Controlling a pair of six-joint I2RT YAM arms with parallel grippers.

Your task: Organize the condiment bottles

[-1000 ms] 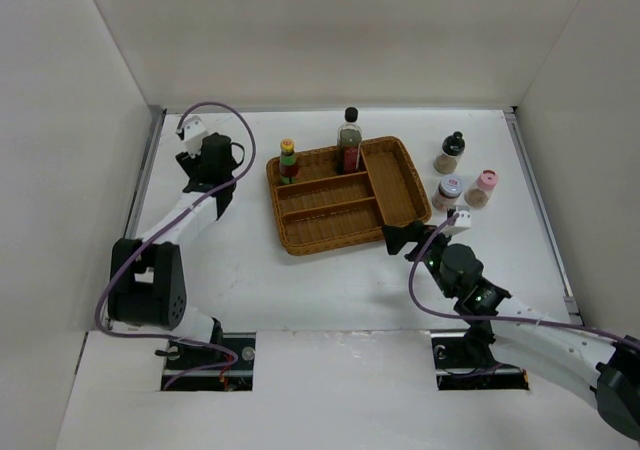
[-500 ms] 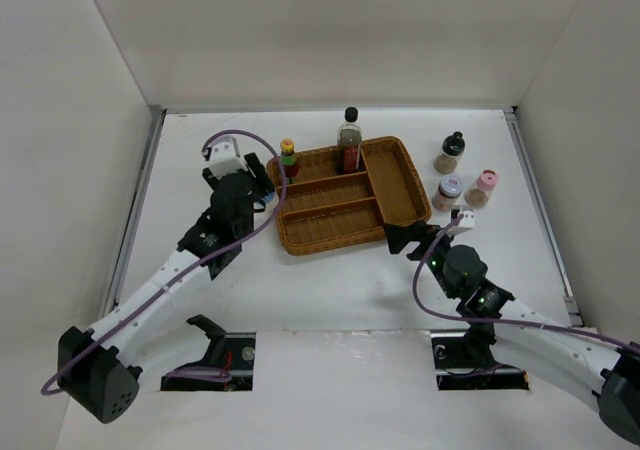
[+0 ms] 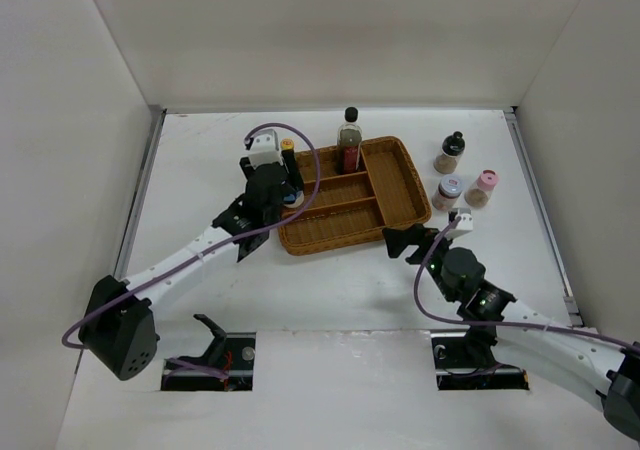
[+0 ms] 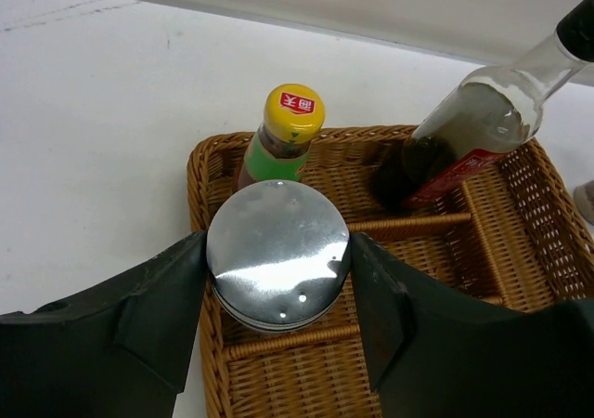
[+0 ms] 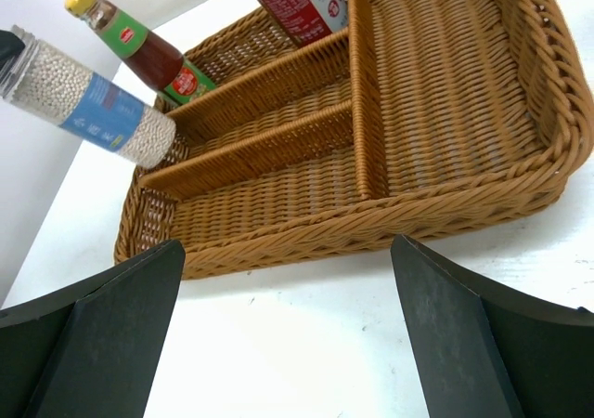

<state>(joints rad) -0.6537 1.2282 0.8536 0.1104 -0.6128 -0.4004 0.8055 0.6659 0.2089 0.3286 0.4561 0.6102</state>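
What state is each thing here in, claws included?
Silver-lid jar: gripped, at the left end of the wicker tray.
Left gripper: shut on the jar.
Yellow-capped bottle: upright in tray.
Dark-sauce bottle: upright in tray.
Black-capped shaker, lilac-capped shaker, pink-capped shaker: upright on table.
Right gripper: open, empty.

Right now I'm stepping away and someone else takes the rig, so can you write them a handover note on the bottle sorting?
Left gripper: jaws shut on the silver-lid jar, held over the left end of the wicker tray.
Right gripper: jaws open, empty, near the tray's near right corner.
Done: the yellow-capped bottle and the dark-sauce bottle stand in the tray's back compartment.
Left: set the jar down in the tray. The black-capped shaker, lilac-capped shaker and pink-capped shaker stand on the table, right of the tray.
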